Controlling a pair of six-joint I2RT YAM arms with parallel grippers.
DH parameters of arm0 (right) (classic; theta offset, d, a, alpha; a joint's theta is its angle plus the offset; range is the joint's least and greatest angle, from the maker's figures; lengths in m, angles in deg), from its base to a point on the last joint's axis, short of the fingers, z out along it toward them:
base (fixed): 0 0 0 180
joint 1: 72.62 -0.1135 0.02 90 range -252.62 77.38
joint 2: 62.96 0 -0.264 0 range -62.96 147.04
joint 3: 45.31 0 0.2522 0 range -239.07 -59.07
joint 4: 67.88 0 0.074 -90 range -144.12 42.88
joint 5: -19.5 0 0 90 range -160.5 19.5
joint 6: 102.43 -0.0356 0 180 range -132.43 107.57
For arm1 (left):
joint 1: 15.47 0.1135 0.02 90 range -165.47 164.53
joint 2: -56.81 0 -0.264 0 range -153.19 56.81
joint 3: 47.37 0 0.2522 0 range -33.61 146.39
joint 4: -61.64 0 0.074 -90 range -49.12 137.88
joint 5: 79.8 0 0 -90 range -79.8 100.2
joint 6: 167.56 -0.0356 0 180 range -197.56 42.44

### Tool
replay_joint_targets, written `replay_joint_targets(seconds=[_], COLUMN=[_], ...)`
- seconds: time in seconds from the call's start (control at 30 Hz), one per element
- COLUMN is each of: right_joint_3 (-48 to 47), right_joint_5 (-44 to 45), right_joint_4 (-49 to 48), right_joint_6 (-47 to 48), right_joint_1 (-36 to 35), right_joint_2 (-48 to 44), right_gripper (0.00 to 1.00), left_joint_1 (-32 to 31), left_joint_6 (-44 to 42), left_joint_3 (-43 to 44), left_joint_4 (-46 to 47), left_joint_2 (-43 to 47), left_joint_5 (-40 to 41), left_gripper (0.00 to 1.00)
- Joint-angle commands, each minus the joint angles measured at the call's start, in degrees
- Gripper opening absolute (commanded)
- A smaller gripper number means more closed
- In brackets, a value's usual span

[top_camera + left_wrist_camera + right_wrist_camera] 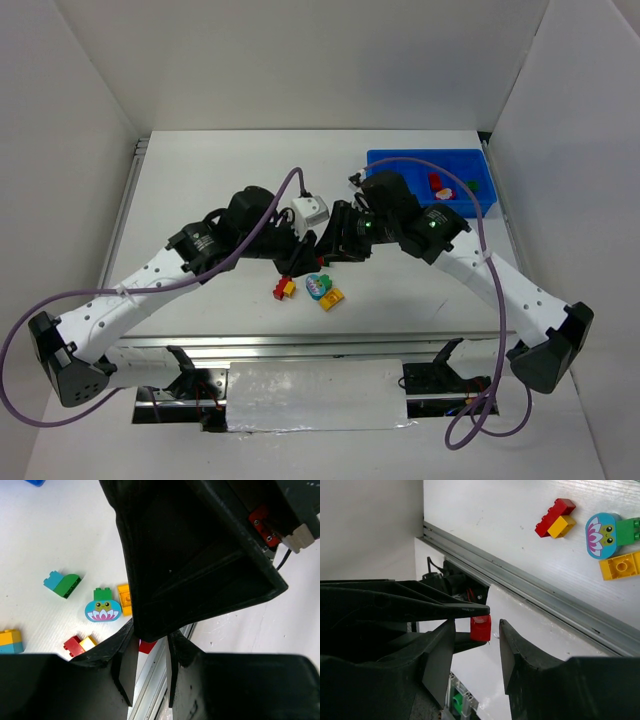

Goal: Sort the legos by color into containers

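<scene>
My two grippers meet above the middle of the table. My left gripper [308, 250] [150, 652] is shut on a small red lego [480, 628] [146, 646], held in the air over the table. My right gripper [340, 238] [476, 635] is open, its fingers [512, 650] on either side of that lego without touching it. The blue tray [400, 158] sits at the back right, with a red lego [436, 181] and a green lego [473, 185] in its compartments. Loose legos lie at the front: a red-yellow one [285, 288] [555, 517], a cyan lotus one [318, 285] [602, 532], a yellow one [331, 298].
The left wrist view also shows a cyan-green lego [62, 583] and a yellow-cyan lego [10, 640] on the table. An aluminium rail [545, 600] runs along the table's front edge. White walls close in both sides and the back. Purple cables [290, 180] loop over the arms.
</scene>
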State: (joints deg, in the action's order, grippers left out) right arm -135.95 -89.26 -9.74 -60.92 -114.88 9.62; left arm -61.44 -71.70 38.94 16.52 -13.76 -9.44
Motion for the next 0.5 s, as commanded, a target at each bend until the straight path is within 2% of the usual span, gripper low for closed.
replay_joint_targets(seconds=[0.0,0.17,0.33,0.47], right_joint_3=[-0.6,0.1,-0.7,1.9], right_joint_5=[-2.2,-5.3,-9.4,-10.2], right_joint_4=[3.0,2.7,6.3,4.2], right_joint_6=[3.1,5.5,9.5,7.8], right_joint_1=[-0.9,-0.9,-0.9,-0.9], right_joint_2=[1.2,1.3,2.7,1.7], right_gripper=[0.47,0.48,0.58,0.57], left_joint_1=[-0.1,-0.2,-0.2,-0.1], left_joint_6=[-1.6,-1.7,-1.6,-0.7], left_joint_3=[3.5,4.1,3.8,3.6], left_joint_4=[4.5,4.4,4.6,5.9], left_joint_2=[0.1,-0.3,0.1,0.4], left_joint_5=[0.8,1.1,2.1,2.3], left_gripper=[0.0,0.0,0.0,0.0])
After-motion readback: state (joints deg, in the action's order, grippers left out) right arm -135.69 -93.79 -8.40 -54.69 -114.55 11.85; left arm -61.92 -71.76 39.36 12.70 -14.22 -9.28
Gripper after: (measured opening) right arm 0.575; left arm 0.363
